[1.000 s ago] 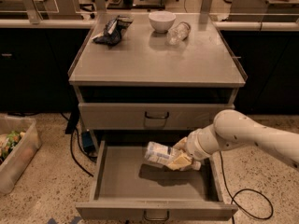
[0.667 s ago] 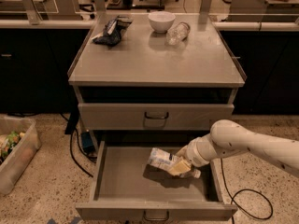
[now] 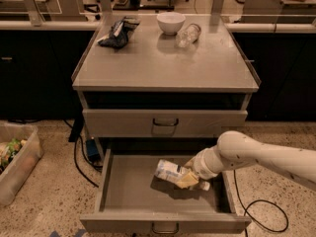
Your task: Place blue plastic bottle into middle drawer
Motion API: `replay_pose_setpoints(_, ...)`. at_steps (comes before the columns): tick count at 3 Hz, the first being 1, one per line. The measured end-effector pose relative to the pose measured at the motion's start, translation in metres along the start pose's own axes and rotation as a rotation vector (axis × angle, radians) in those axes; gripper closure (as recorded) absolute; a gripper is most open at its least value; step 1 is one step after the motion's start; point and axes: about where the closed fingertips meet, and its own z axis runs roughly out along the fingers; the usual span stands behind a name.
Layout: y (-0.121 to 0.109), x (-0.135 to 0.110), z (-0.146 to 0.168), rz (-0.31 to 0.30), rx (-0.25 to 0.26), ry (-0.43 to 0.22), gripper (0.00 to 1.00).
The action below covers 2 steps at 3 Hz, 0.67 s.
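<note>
The blue plastic bottle [image 3: 169,172], with its white-and-pale-blue label, lies tilted on its side inside the open middle drawer [image 3: 129,194], right of centre. Its cap end pokes out just past the gripper. My gripper [image 3: 190,178] reaches in from the right on a white arm and is shut on the bottle's right end. The bottle casts a shadow on the drawer floor just beneath it. I cannot tell whether it touches the floor.
The grey drawer above [image 3: 165,123] is shut. On the cabinet top stand a white bowl [image 3: 171,21], a small clear bottle [image 3: 187,35] lying down and a dark bag [image 3: 117,32]. A plastic bin [image 3: 15,158] stands at the left, with cables [image 3: 256,207] on the floor.
My arm has lowered the bottle deeper into the open drawer, a little nearer the drawer's front. The grip is unchanged.
</note>
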Motion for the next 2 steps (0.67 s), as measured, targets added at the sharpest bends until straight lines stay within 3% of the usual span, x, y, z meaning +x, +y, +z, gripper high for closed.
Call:
replay_pose_setpoints(1,0.0,0.032,0.053,0.05,0.047,0.076,1.0)
replay_pose_setpoints(2,-0.007,0.047,0.092,0.132,0.074,0.086,1.0)
